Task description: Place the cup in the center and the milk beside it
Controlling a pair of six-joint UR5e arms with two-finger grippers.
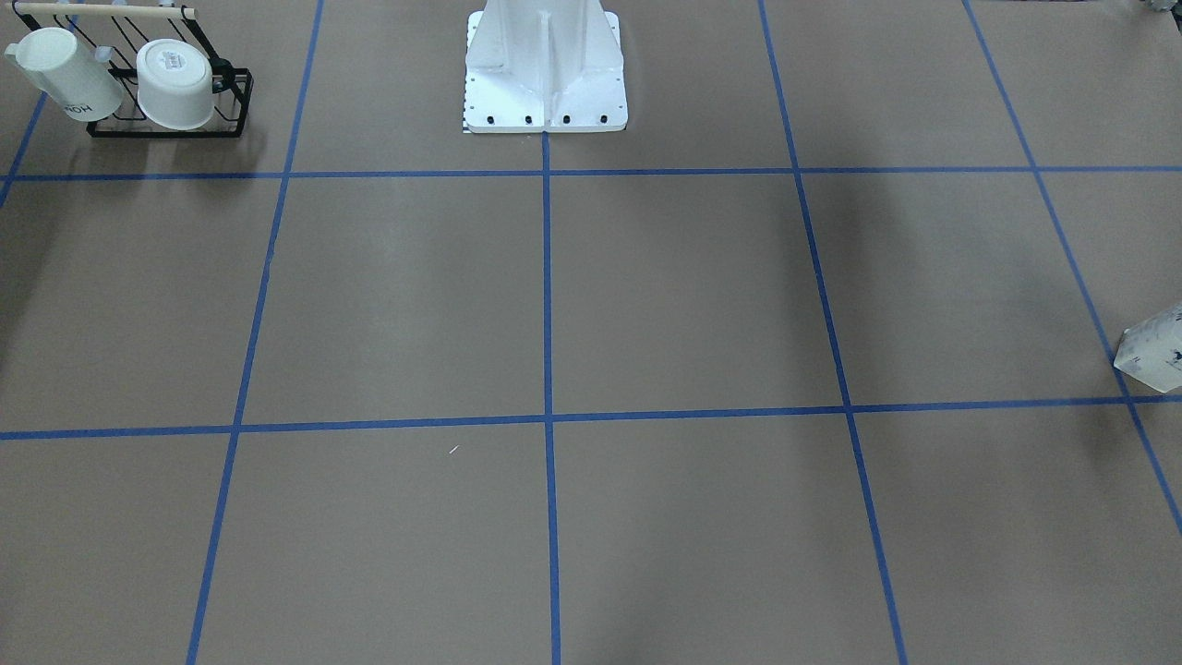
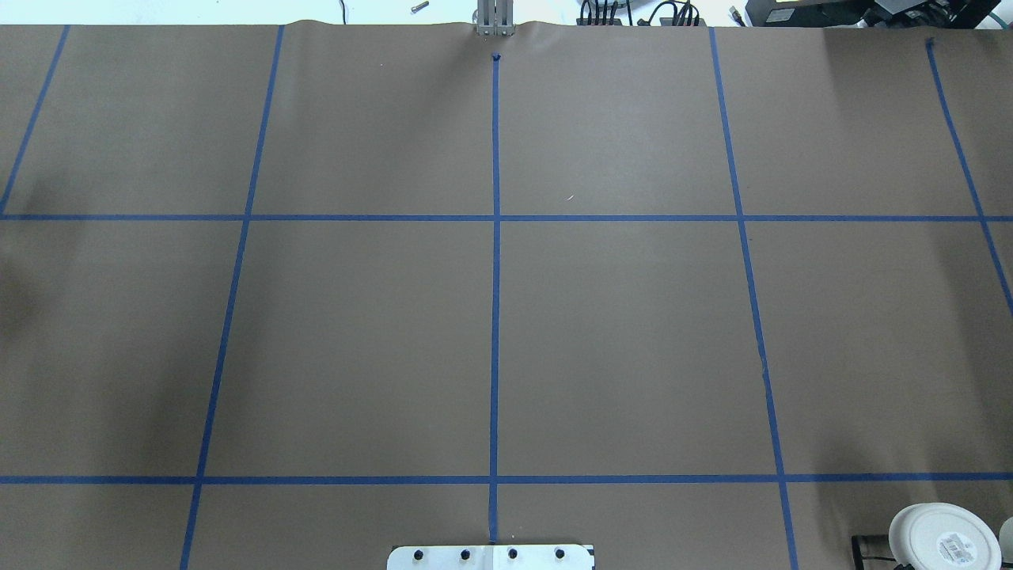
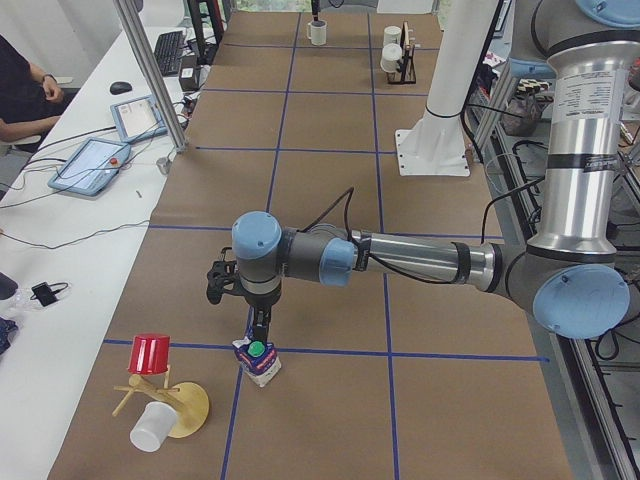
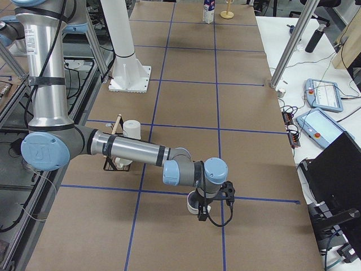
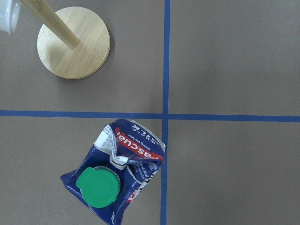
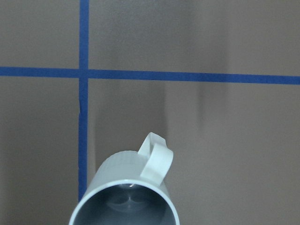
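Observation:
The milk (image 5: 117, 183), a dark blue and white carton with a green cap, stands on a blue tape line at the table's left end. It fills the lower left wrist view and also shows in the exterior left view (image 3: 262, 364). My left gripper (image 3: 259, 333) hangs just above its cap; it is open. The cup (image 6: 127, 197), a small white mug with a grey inside, stands at the table's right end. My right gripper (image 4: 202, 213) is right over the cup (image 4: 194, 203); it is open too.
A wooden cup stand (image 5: 73, 42) with a red cup (image 3: 152, 353) and a white cup (image 3: 150, 428) stands close to the milk. A black rack (image 1: 166, 115) holds two other white cups. The robot's white base (image 1: 545, 78) stands at mid table.

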